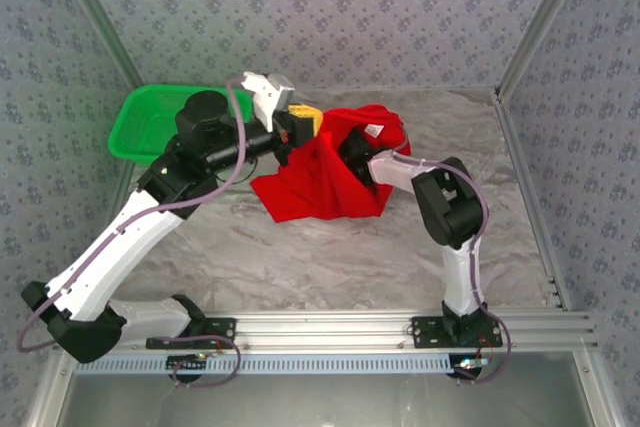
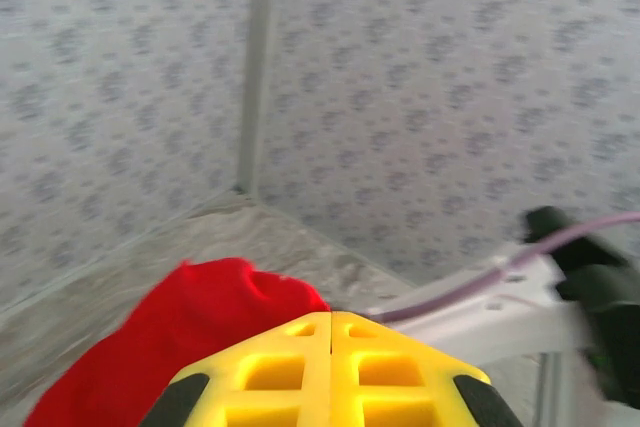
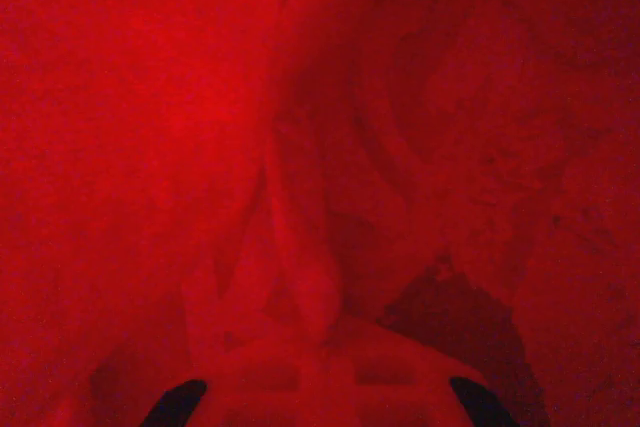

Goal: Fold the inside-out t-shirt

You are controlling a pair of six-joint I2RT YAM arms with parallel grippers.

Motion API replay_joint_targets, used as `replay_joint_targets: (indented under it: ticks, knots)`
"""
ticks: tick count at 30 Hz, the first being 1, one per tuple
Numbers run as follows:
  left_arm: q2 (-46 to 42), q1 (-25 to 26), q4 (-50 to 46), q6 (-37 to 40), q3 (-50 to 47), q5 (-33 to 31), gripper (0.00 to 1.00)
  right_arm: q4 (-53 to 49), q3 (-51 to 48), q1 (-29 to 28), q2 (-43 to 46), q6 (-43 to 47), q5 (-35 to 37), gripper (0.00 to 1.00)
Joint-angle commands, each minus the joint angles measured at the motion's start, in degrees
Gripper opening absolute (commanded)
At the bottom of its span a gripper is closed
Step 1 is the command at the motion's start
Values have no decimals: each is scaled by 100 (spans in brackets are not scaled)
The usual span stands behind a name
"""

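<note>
The right claw [image 3: 325, 357] is buried inside the shirt [image 1: 320, 187]. From above, its arm runs into the cloth from the right and the fingers are hidden. The right wrist view is all red shirt [image 3: 150, 147] and dim. At its bottom edge the fingers look pressed together, with a narrow fold of cloth rising from between their tips.

The left claw [image 1: 303, 119] is yellow and sits at the shirt's far left edge. In the left wrist view the left claw [image 2: 330, 347] has its two fingers shut tight against each other. Red shirt [image 2: 170, 347] bulges just below and to their left, cut off by the frame. I cannot tell whether any cloth is caught between them.

There is one shirt, one white tag [image 1: 372, 130], one green basket [image 1: 140, 117], two arms and two claws.

The shirt lies bunched on the grey worktop [image 1: 300, 257], at its middle and toward the far side, between the two arms. Sleeves, hem and collar cannot be sorted out in the heap. Its long axis runs diagonally from near left to far right, with the tag at the far right end. The basket stands at the far left, apart from the shirt.
</note>
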State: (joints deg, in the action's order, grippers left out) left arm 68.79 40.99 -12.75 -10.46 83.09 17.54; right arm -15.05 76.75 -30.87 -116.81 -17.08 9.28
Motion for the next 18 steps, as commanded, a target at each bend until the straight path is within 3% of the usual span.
replay_joint_targets:
  ticks: [1, 10, 14, 18]
  knots:
    - [-234, -433, 307, -202, -196, -780, 0, -301, -364, 55, 458, 220, -202, 0]
    - [-194, -2047, 213, -525, -758, -1994, 0, -453, -1163, 92, 1815, 621, -537, 0]
    - [133, -2314, 163, -367, -883, -2305, 0, -406, -1218, 111, 2321, 697, -902, 0]
    - [683, -2285, 215, -429, -999, -1917, 0, -60, -972, 72, 2566, 706, -1391, 0]
